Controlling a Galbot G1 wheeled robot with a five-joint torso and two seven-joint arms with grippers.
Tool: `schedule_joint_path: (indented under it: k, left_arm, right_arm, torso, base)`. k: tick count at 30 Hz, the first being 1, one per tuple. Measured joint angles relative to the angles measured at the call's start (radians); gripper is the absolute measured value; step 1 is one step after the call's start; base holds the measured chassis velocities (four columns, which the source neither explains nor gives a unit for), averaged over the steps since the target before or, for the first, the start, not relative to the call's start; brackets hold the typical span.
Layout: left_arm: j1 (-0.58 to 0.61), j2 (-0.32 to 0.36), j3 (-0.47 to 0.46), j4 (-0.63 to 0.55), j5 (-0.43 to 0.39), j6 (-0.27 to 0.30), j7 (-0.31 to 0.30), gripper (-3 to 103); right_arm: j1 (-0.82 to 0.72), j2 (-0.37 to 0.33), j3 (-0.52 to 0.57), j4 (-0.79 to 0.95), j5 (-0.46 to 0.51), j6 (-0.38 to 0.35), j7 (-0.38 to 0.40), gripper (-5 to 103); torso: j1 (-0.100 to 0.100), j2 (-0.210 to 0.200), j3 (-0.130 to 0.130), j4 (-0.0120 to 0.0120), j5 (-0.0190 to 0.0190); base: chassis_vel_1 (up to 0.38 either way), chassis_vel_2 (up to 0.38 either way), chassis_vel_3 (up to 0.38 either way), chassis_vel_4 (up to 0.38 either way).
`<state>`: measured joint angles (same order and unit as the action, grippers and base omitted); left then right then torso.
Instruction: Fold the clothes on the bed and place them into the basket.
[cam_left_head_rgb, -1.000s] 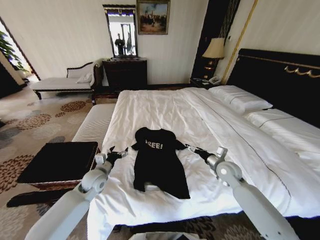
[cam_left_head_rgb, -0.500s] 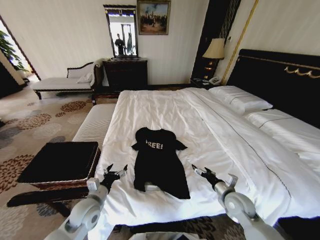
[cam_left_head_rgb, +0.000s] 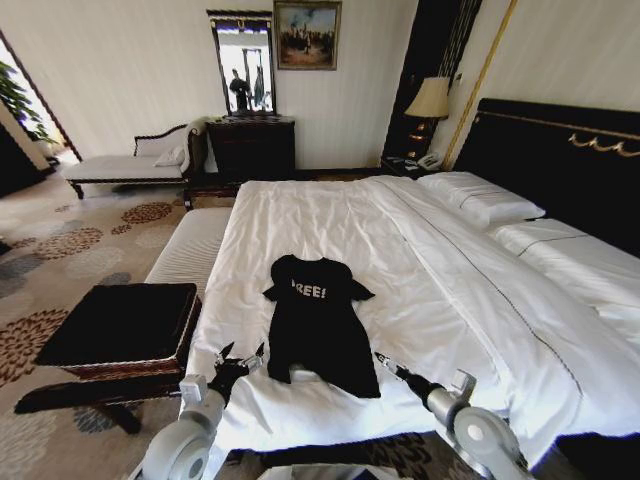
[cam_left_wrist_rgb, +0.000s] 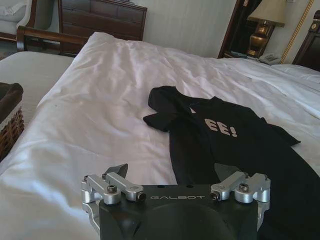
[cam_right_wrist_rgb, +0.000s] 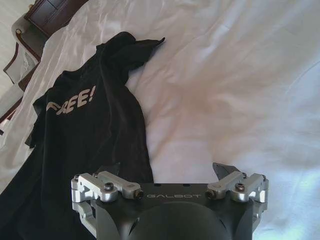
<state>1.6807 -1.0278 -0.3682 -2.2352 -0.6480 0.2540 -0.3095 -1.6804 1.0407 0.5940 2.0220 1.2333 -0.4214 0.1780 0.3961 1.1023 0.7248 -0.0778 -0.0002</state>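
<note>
Head view: our left pincer (cam_left_head_rgb: 240, 358) and right pincer (cam_left_head_rgb: 386, 362), both open and empty, flank the black T-shirt (cam_left_head_rgb: 318, 325) on the bed (cam_left_head_rgb: 440, 290).

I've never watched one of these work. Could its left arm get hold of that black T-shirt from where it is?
Probably yes. The left gripper hovers open over the bed, just beside the T-shirt's hem corner, with bare duvet between them.
</note>
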Motion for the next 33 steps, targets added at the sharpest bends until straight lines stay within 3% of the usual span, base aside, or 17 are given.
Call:
schedule_joint_path:
  k: [6,8,12,22,33]
  left_arm:
    - [-0.013,-0.014,0.024,0.017,-0.003,0.003,-0.005,99]
    - [-0.019,-0.020,0.038,0.023,-0.001,0.004,-0.006,99]
    - [-0.027,-0.026,0.051,0.031,0.002,0.004,-0.007,99]
    - [-0.018,-0.051,0.077,0.041,0.012,0.005,-0.004,98]
    - [0.013,-0.062,0.078,0.027,0.019,0.005,-0.004,100]
  right_arm:
    - [0.012,0.018,-0.015,-0.023,-0.112,0.016,-0.021,100]
    - [0.009,0.022,-0.024,-0.028,-0.215,0.020,-0.042,100]
    - [0.001,0.029,-0.025,-0.015,-0.226,0.015,-0.044,100]
    - [-0.029,0.052,-0.007,-0.006,-0.182,-0.008,-0.033,100]
    - [0.034,0.124,-0.035,-0.023,0.021,-0.029,-0.022,100]
  torso:
    - [0.000,0.000,0.000,0.0001,0.0002]
    - [0.000,0.000,0.000,0.0000,0.0002]
    - [0.000,0.000,0.000,-0.0001,0.0002]
    - [0.000,0.000,0.000,-0.0001,0.0001]
    - [0.000,0.000,0.000,0.0003,0.0002]
  base:
    - [0.000,0.000,0.000,0.000]
    - [0.000,0.000,0.000,0.000]
    - [0.000,0.000,0.000,0.000]
    - [0.059,-0.043,-0.052,0.060]
    - [0.019,-0.021,-0.013,0.021]
